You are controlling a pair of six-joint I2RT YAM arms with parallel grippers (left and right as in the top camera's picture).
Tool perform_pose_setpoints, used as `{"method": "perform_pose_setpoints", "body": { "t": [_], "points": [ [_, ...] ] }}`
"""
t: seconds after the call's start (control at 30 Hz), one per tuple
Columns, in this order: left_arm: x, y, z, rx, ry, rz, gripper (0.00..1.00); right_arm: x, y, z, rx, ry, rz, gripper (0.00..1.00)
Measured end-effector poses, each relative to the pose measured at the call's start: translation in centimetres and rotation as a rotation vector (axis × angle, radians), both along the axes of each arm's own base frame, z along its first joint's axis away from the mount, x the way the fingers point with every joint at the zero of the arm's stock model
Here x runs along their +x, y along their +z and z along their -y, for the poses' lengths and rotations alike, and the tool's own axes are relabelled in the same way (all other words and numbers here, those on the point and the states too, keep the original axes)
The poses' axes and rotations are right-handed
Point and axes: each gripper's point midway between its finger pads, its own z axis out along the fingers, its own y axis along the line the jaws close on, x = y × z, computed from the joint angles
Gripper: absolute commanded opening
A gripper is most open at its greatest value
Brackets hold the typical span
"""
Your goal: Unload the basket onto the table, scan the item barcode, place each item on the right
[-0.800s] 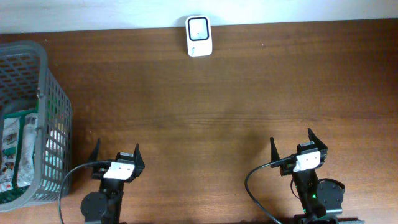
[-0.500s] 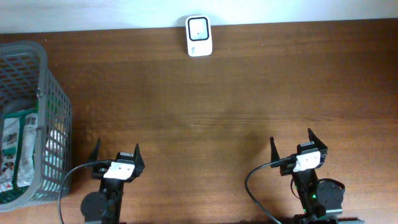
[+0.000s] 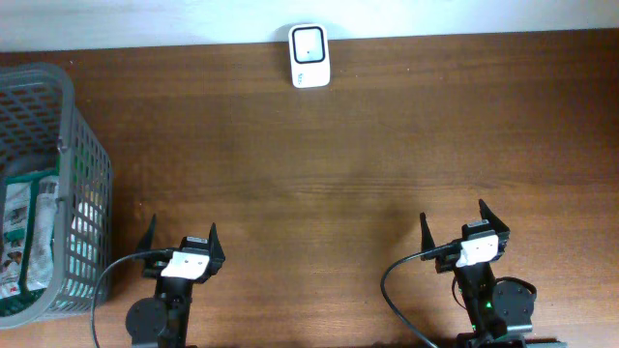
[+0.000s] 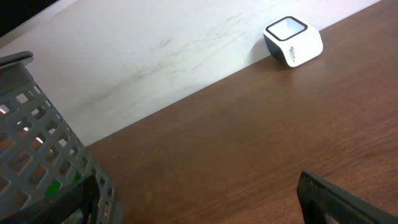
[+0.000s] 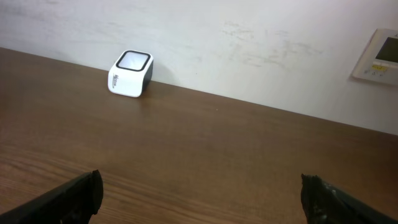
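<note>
The white barcode scanner [image 3: 309, 56] stands at the table's far edge, centre; it also shows in the left wrist view [image 4: 292, 41] and the right wrist view [image 5: 131, 74]. Packaged items [image 3: 24, 232] with green and white print lie in the grey basket [image 3: 89, 184] at the left. My left gripper [image 3: 182, 227] is near the front edge, just right of the basket, open and empty [image 4: 196, 204]. Far from the scanner, my right gripper [image 3: 453, 215] sits at the front right, open with nothing between its fingers [image 5: 199, 193].
The grey mesh basket wall [image 4: 37, 137] rises close to the left gripper's left side. A white wall runs behind the table, with a small panel [image 5: 380, 56] mounted on it at the right. Brown wood tabletop [image 3: 319, 174] lies between the grippers and the scanner.
</note>
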Motion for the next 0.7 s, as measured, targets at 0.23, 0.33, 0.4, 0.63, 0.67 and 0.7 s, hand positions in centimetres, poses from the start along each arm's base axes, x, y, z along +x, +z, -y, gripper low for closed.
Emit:
{"method": "perform_pose_setpoints", "body": {
  "t": [0.23, 0.33, 0.4, 0.63, 0.67, 0.7],
  "points": [
    [0.00, 0.00, 0.00, 0.000, 0.000, 0.000, 0.99, 0.00, 0.00, 0.00, 0.000, 0.000, 0.000, 0.98],
    [0.00, 0.00, 0.00, 0.000, 0.000, 0.000, 0.99, 0.00, -0.01, 0.00, 0.000, 0.000, 0.000, 0.98],
    [0.00, 0.00, 0.00, 0.000, 0.000, 0.000, 0.99, 0.00, 0.00, 0.00, 0.000, 0.000, 0.000, 0.98],
    [0.00, 0.00, 0.02, 0.000, -0.001, 0.000, 0.99, 0.00, 0.00, 0.00, 0.000, 0.000, 0.000, 0.99],
    [0.00, 0.02, 0.15, -0.001, -0.009, 0.001, 0.99, 0.00, 0.00, 0.00, 0.000, 0.000, 0.000, 0.98],
    [-0.01, 0.09, 0.26, -0.002, -0.015, 0.003, 0.99, 0.00, -0.01, 0.00, 0.000, 0.000, 0.000, 0.98]
  ]
}}
